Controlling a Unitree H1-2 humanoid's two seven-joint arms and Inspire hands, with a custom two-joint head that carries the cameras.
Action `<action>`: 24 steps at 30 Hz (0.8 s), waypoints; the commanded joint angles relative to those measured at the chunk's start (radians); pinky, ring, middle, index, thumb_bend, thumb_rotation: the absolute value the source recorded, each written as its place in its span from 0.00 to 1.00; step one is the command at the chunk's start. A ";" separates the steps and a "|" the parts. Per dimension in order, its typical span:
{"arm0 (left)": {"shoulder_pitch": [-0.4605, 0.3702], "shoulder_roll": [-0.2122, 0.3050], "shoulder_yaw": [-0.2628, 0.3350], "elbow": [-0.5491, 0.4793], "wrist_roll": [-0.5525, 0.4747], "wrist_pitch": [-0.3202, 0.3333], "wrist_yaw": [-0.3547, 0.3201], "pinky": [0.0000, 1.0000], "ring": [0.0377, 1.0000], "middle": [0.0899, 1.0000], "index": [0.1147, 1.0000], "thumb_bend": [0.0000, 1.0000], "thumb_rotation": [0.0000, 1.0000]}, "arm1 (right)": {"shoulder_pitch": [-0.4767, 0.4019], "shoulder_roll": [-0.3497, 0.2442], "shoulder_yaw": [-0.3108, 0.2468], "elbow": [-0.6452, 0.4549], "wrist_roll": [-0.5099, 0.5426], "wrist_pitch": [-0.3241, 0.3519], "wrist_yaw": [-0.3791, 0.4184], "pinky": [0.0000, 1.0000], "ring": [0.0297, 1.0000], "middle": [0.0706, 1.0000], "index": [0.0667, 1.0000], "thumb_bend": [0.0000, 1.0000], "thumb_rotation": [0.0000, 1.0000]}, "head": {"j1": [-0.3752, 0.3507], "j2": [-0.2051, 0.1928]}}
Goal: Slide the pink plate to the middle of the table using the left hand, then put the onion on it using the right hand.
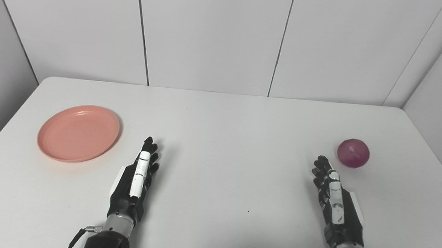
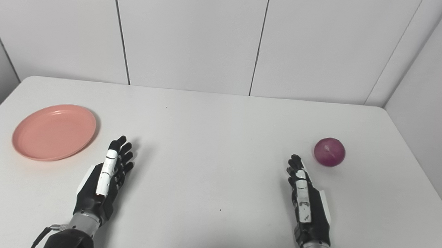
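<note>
- Landmark: white table point(image 1: 221, 112), seen from its near edge.
- Pink plate point(image 1: 78, 132): lies flat, hollow side up, on the left part of the table, well apart from the table's middle. It is round, so it has no long axis and points no particular way.
- Onion point(image 1: 353, 153): purple-red, nearly round, resting on the right part of the table. A pale tip shows on its upper face; no long axis can be told.
- Left hand point(image 1: 136, 180): fingers straight and held close together, pointing toward the far edge, holding nothing. It is near the plate's right rim, not touching it.
- Right hand point(image 1: 334, 196): fingers straight and close together, holding nothing. Its fingertips lie just beside the onion, apart from it.
</note>
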 commanded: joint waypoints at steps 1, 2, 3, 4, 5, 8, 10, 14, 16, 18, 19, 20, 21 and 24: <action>0.072 0.011 0.004 -0.018 0.000 -0.008 -0.007 1.00 1.00 1.00 1.00 0.67 1.00 | 0.032 -0.006 0.013 -0.018 0.011 -0.002 0.016 1.00 0.96 0.95 0.93 0.89 1.00 | 0.000 -0.001; 0.072 0.011 0.004 -0.019 0.001 -0.006 -0.006 1.00 1.00 1.00 1.00 0.67 1.00 | 0.032 -0.006 0.013 -0.017 0.011 -0.003 0.017 1.00 0.96 0.95 0.93 0.89 1.00 | 0.000 -0.001; 0.072 0.010 0.005 -0.019 0.001 -0.005 -0.006 1.00 1.00 1.00 1.00 0.66 1.00 | 0.032 -0.006 0.013 -0.017 0.011 -0.004 0.017 1.00 0.96 0.94 0.93 0.89 1.00 | 0.000 -0.001; 0.072 0.010 0.005 -0.020 0.001 -0.005 -0.006 1.00 1.00 1.00 1.00 0.66 1.00 | 0.032 -0.006 0.013 -0.018 0.010 -0.003 0.016 1.00 0.96 0.94 0.93 0.89 1.00 | 0.000 -0.001; 0.072 0.009 0.005 -0.020 0.000 -0.003 -0.006 1.00 1.00 1.00 1.00 0.67 1.00 | 0.032 -0.005 0.013 -0.019 0.009 0.000 0.014 1.00 0.96 0.94 0.92 0.90 1.00 | 0.000 -0.001; 0.072 0.011 0.004 -0.021 -0.001 -0.006 -0.008 1.00 1.00 1.00 1.00 0.67 1.00 | 0.032 -0.005 0.016 -0.022 0.005 0.002 0.013 1.00 0.96 0.94 0.93 0.90 1.00 | 0.000 -0.001; 0.072 0.012 0.003 -0.021 0.000 -0.007 -0.008 1.00 1.00 1.00 1.00 0.67 1.00 | 0.032 -0.007 0.017 -0.020 0.002 -0.003 0.016 1.00 0.96 0.94 0.93 0.90 1.00 | 0.000 -0.001; 0.073 0.013 0.003 -0.022 -0.002 -0.008 -0.010 1.00 1.00 1.00 1.00 0.66 1.00 | 0.031 -0.008 0.016 -0.016 0.007 -0.009 0.019 1.00 0.96 0.95 0.93 0.89 1.00 | 0.000 -0.001; 0.072 0.011 0.003 -0.024 -0.001 -0.003 -0.008 1.00 1.00 1.00 1.00 0.66 1.00 | 0.031 -0.007 0.016 -0.016 0.006 -0.007 0.018 1.00 0.96 0.95 0.93 0.89 1.00 | -0.001 0.000; 0.071 0.010 0.004 -0.025 -0.001 0.002 -0.007 1.00 1.00 1.00 1.00 0.66 1.00 | 0.031 -0.006 0.014 -0.017 0.007 -0.004 0.016 1.00 0.96 0.94 0.92 0.89 1.00 | 0.000 0.000; 0.071 0.010 0.003 -0.025 -0.001 0.003 -0.008 1.00 1.00 1.00 1.00 0.66 1.00 | 0.031 -0.006 0.014 -0.018 0.008 -0.004 0.016 1.00 0.96 0.94 0.92 0.89 1.00 | 0.000 0.000; 0.071 0.011 0.003 -0.024 -0.002 0.002 -0.009 1.00 1.00 1.00 1.00 0.66 1.00 | 0.031 -0.007 0.015 -0.018 0.008 -0.004 0.018 1.00 0.96 0.94 0.92 0.89 1.00 | 0.000 0.000; 0.071 0.012 0.003 -0.023 -0.002 0.001 -0.009 1.00 1.00 1.00 1.00 0.65 1.00 | 0.030 -0.010 0.016 -0.017 0.008 -0.005 0.021 1.00 0.96 0.94 0.92 0.89 1.00 | 0.000 0.000; 0.071 0.011 0.004 -0.024 -0.002 0.003 -0.008 1.00 1.00 1.00 1.00 0.65 1.00 | 0.030 -0.018 0.022 -0.015 0.005 -0.012 0.031 1.00 0.96 0.94 0.92 0.90 1.00 | 0.000 0.002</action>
